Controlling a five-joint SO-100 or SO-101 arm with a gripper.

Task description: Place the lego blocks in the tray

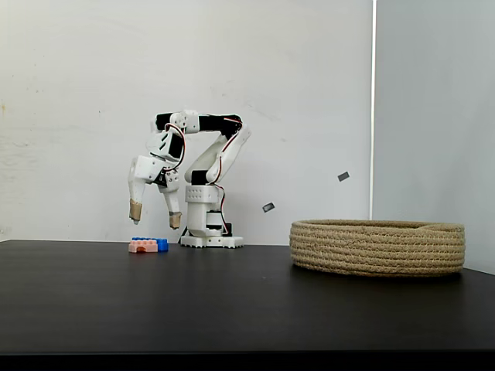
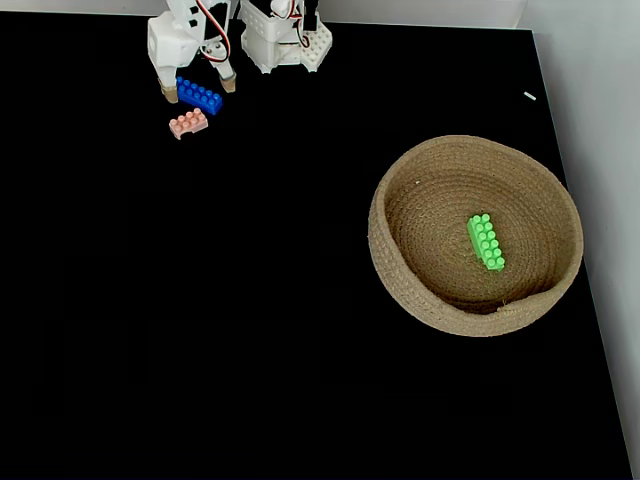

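Note:
The round tan rope tray [image 1: 377, 247] [image 2: 400, 270] stands on the right of the black table. A bright green lego block [image 2: 486, 242] lies inside it, right of its centre. The blue block [image 2: 199, 96] [image 1: 160, 243] and the pale pink block [image 2: 188, 123] [image 1: 142, 246] lie on the table near the arm's base, the pink one just in front of the blue. My gripper [image 1: 155, 215] [image 2: 198, 92] hangs open a little above the blue block, one tan-tipped finger on either side of it, holding nothing.
The white arm base [image 1: 210, 232] [image 2: 285, 40] sits at the back of the table by the white wall. Broad bare black tabletop [image 2: 250, 300] lies between the blocks and the tray. The table's right edge runs close beside the tray.

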